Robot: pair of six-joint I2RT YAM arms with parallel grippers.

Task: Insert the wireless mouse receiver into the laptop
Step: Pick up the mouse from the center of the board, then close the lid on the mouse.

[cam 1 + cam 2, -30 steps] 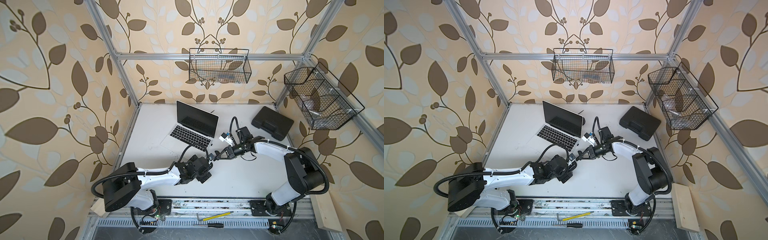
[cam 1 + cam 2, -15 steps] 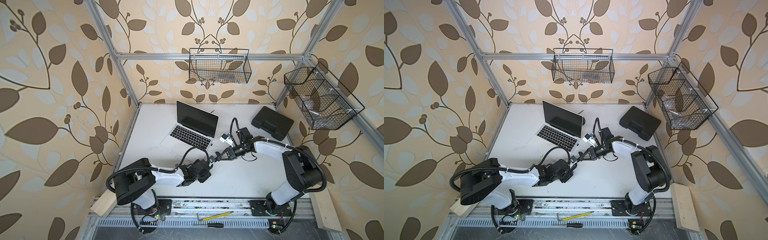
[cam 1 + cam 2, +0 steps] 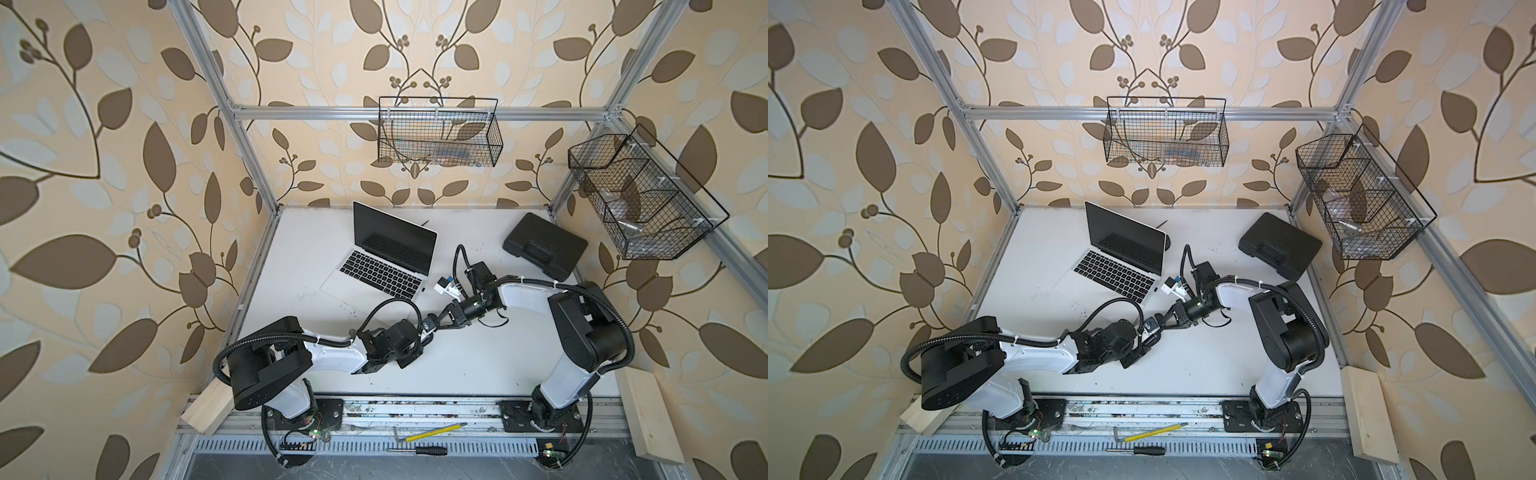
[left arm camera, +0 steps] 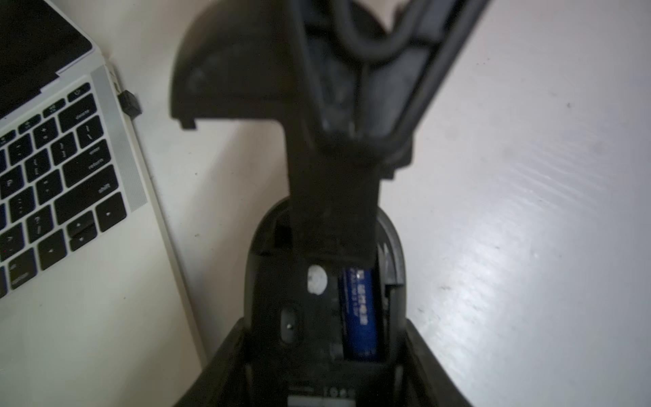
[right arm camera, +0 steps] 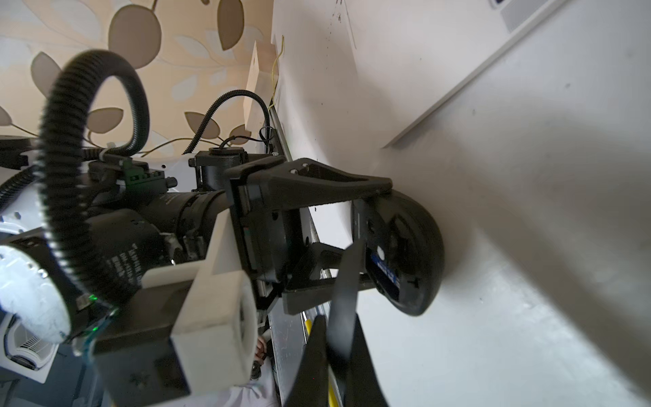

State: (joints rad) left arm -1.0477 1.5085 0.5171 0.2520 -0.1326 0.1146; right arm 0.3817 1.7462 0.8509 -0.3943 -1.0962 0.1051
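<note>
Receiver (image 4: 129, 103) spotted: a tiny black nub tight against the right edge of the laptop (image 4: 70, 183), up by the hinge end of the keyboard. It looks plugged in, though how deep it sits I can't tell. Neither arm is on it. If it needs a push or a fresh grip, I'd judge it feather-light, rigid and slick, quick to twist out of a pinch. Take the black cap by its two flat sides, leave the metal plug free and press straight along the port. That slim laptop may well slide on the surface (image 3: 478, 365) under a sideways shove.

Over to the arms. The left fingers (image 5: 317, 183) are clamped on the mouse (image 4: 317, 306), belly towards the wrist camera, lid off. The right fingers (image 5: 310, 359) are pinched together on the curved black cover (image 4: 239, 70), right at that open bay.

Containers now. The mouse bay has one blue battery (image 4: 357, 310) lying along one side. The rear wire basket (image 3: 490, 137) on the frame holds something pale and flat, too faint to name. The side wire basket (image 3: 665, 243), split into compartments, has a few clear bits I can't make out. The black case (image 3: 544, 251) at the back right of the surface is closed, contents hidden.
</note>
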